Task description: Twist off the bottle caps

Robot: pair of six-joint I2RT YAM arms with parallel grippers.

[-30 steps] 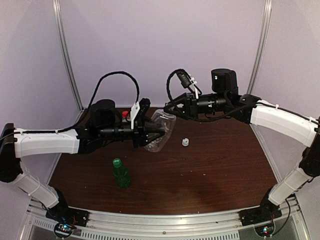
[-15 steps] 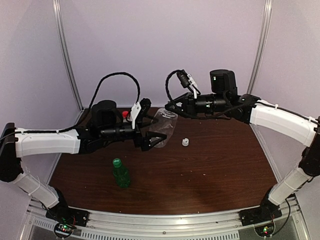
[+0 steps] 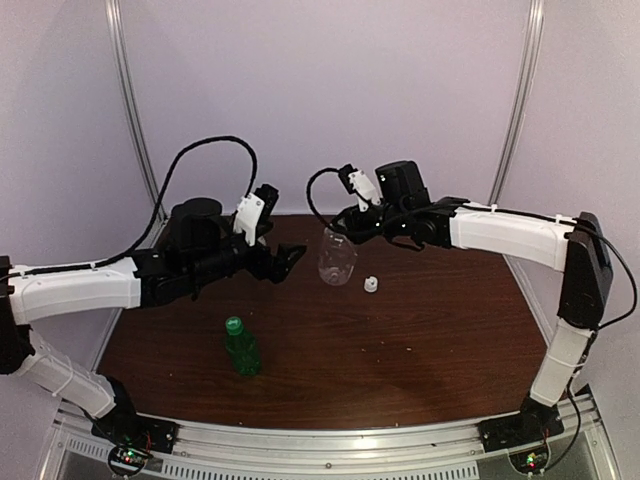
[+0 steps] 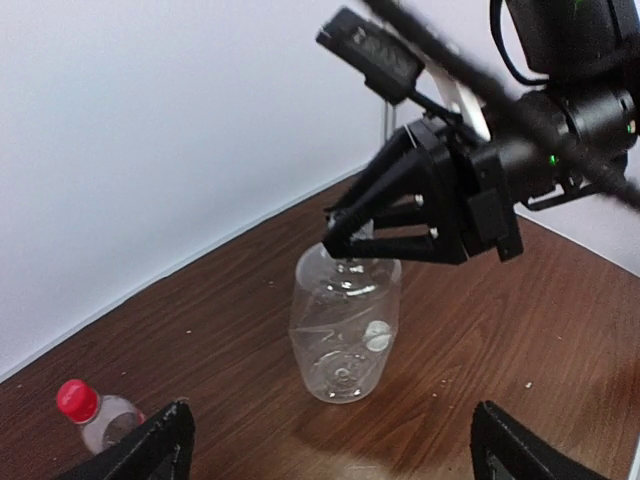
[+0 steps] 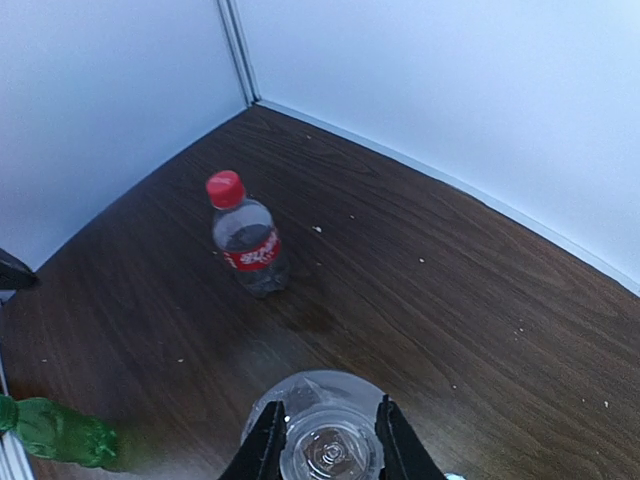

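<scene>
My right gripper (image 5: 330,405) looks like matt black plastic, the wide bottle (image 5: 322,440) clear, glossy, ribbed plastic, the green bottle (image 3: 241,346) shiny translucent plastic, and the table (image 3: 430,340) dark, smooth wood grain with a dull sheen.

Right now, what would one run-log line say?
left gripper: open, off clear bottle | right gripper: shut on its neck | white cap: on table | green cap, red cap: fitted
</scene>
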